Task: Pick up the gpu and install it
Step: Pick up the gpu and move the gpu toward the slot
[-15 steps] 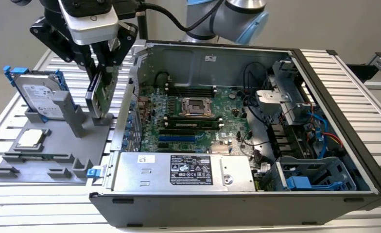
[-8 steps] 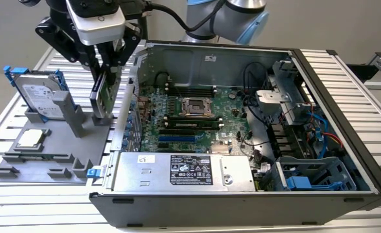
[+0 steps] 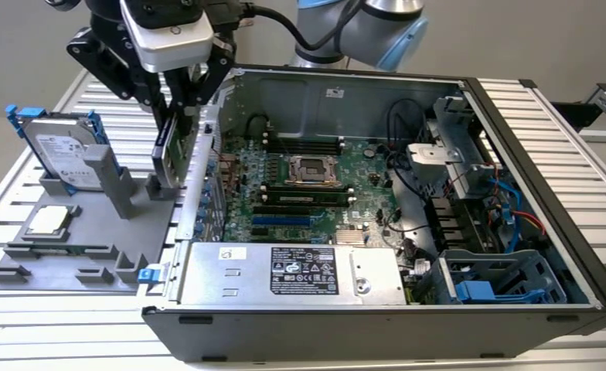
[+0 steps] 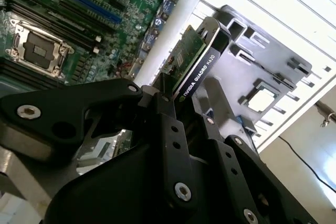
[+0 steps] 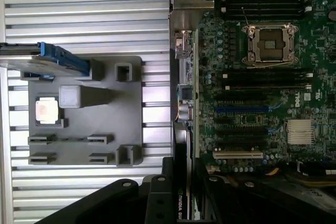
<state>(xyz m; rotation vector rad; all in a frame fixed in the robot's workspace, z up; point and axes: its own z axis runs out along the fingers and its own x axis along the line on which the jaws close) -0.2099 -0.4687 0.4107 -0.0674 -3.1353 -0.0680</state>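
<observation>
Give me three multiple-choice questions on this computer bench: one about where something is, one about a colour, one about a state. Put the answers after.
1. Where is the gpu?
A) outside the computer case, beside its wall
B) seated in a motherboard slot
C) lying flat on the table

2. What colour are the hard drive's rails?
A) red
B) blue
C) yellow

3. What state is the hand in?
A) open and empty
B) shut on the hard drive
C) shut on the gpu

Answers:
1 A: the exterior view shows the gpu upright in the gripper, in the air, just outside the case wall.
2 B: blue shows along the hard drive's edges.
3 C: in the second wrist view the fingers sit against both faces of the gpu.
</observation>
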